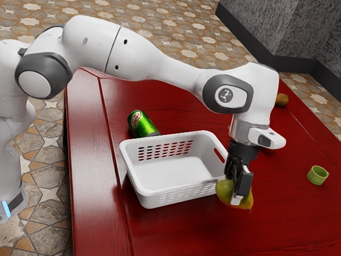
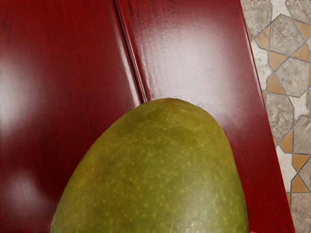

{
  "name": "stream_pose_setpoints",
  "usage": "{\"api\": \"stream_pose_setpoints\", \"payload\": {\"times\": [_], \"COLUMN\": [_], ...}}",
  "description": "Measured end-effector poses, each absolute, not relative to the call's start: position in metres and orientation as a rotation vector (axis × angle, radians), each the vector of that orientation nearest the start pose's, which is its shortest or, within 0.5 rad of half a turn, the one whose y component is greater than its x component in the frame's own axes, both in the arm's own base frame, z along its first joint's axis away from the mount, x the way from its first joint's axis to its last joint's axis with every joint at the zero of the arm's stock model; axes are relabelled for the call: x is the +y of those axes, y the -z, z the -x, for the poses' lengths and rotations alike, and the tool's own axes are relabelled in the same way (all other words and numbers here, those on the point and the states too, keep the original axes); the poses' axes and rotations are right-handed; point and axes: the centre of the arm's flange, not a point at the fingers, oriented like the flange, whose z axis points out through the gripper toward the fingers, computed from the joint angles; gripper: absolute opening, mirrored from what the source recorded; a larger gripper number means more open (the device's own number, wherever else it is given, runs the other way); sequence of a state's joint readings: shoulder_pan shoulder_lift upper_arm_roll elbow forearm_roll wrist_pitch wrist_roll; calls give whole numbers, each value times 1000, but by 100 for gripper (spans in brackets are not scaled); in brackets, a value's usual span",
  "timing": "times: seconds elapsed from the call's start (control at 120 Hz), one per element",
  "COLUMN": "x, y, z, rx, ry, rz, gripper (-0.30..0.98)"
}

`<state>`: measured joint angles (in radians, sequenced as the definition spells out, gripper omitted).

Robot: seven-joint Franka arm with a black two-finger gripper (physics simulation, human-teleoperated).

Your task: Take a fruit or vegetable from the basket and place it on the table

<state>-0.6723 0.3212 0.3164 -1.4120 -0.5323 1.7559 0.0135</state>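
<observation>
My gripper (image 1: 236,198) is at the right end of the white basket (image 1: 169,200) in the exterior view, pointing down. It is shut on a green-yellow mango (image 1: 225,191), a finger on the near side of the fruit. In the wrist view the mango (image 2: 160,170) looms large at the lower edge, directly under my hand. The basket's visible floor is bare. Whether the mango touches the table (image 1: 192,234) is hard to tell.
A green soda can (image 1: 143,125) lies behind the basket. Toward the exterior view's right are a light green ring-shaped cup (image 1: 317,175) and, farther back, a small brown fruit (image 1: 282,100). Something dark red is partly hidden behind my hand.
</observation>
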Motion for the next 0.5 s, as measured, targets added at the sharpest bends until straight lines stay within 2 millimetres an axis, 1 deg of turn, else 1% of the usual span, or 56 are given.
{"api": "stream_pose_setpoints", "payload": {"times": [0.058,0.117,0.208,0.267,0.3,0.325,0.383,0.433,0.467,0.5], "x": [-300,-299,-298,-292,-282,-273,-248,-230,-220,-212], "y": [-537,-536,-536,-539,-549,-564,-603,-639,-652,-658], "z": [-591,-592,-592,-593,-592,-589,-577,-560,-553,-549], "rx": [511,497,477,455,434,422,411,426,423,414], "ry": [-70,-72,-77,-74,-62,-44,17,78,92,90], "rz": [3529,3525,3520,3515,3518,3524,3522,3501,3484,3465], "gripper": [46,54,61,63,64,65,66,67,67,68]}}
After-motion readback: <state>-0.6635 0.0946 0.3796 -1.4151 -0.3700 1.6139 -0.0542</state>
